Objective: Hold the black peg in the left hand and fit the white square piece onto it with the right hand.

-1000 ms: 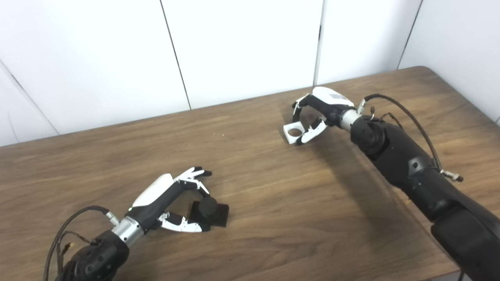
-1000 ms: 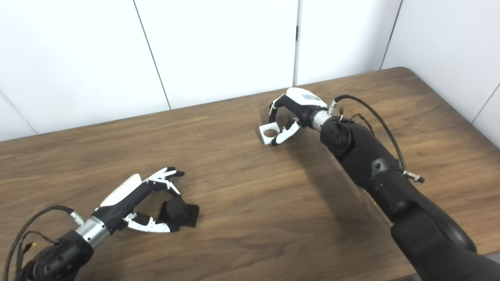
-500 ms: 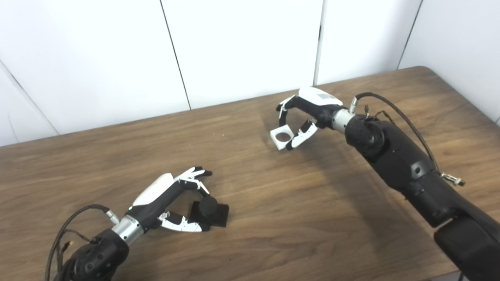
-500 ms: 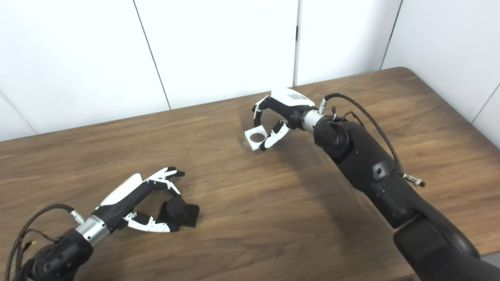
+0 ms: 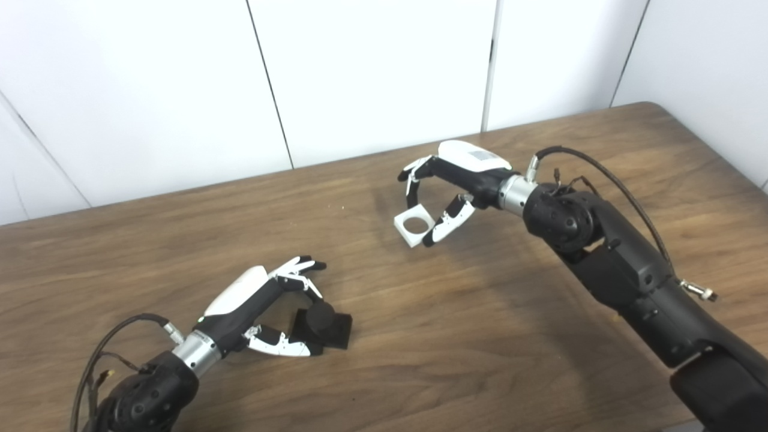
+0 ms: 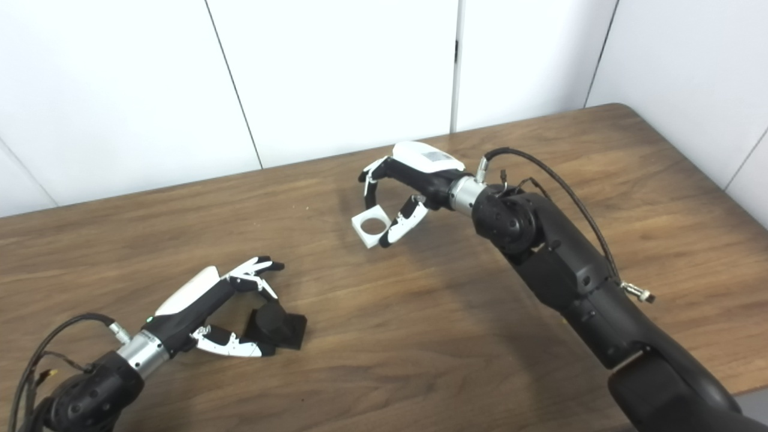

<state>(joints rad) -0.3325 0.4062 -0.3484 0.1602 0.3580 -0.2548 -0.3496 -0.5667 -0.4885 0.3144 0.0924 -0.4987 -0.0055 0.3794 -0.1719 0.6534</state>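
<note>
A: State of the left hand (image 5: 258, 312)?
B: Fingers closed around the black peg (image 5: 321, 324), which rests on the table (image 5: 420, 336) at 7 o'clock.
A: And the right hand (image 5: 447, 186)?
B: Gripping the white square piece (image 5: 414, 223), raised above the table at 1 o'clock, well apart from the peg.

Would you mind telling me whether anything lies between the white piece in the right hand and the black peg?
Nothing visible does. The white piece hangs in the right hand, and only bare table shows between it and the black peg beside the left hand.
</note>
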